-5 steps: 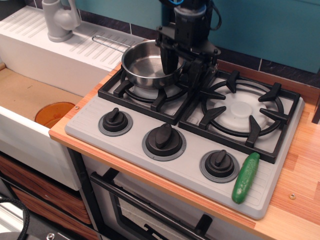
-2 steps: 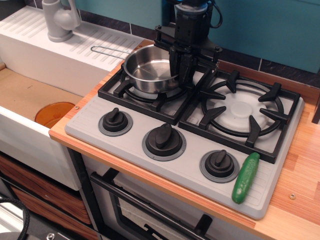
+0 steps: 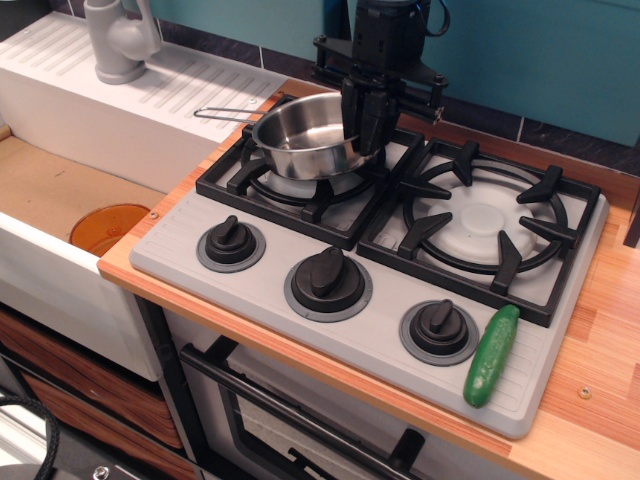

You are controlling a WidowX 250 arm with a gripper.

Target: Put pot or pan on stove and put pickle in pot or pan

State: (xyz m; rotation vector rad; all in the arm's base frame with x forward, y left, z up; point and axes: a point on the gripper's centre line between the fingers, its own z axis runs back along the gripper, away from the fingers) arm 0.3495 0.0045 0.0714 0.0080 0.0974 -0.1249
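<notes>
The shiny steel saucepan (image 3: 305, 135) sits over the left burner of the grey stove (image 3: 370, 330), its wire handle (image 3: 228, 112) pointing left toward the sink. My black gripper (image 3: 362, 128) comes down from above and is shut on the saucepan's right rim, one finger inside and one outside. The pan looks slightly tilted, at or just above the black grate (image 3: 290, 185). The green pickle (image 3: 492, 355) lies on the stove's front right corner, right of the rightmost knob (image 3: 439, 329), far from the gripper.
A white sink unit with a grey faucet (image 3: 118, 40) stands at the left. An orange disc (image 3: 108, 228) lies in the sink basin. The right burner (image 3: 486, 220) holds nothing. Wooden counter (image 3: 610, 340) borders the stove on the right.
My gripper has carried the saucepan to the right and slightly up, and turned it so the handle points more level to the left. The pickle has not moved.
</notes>
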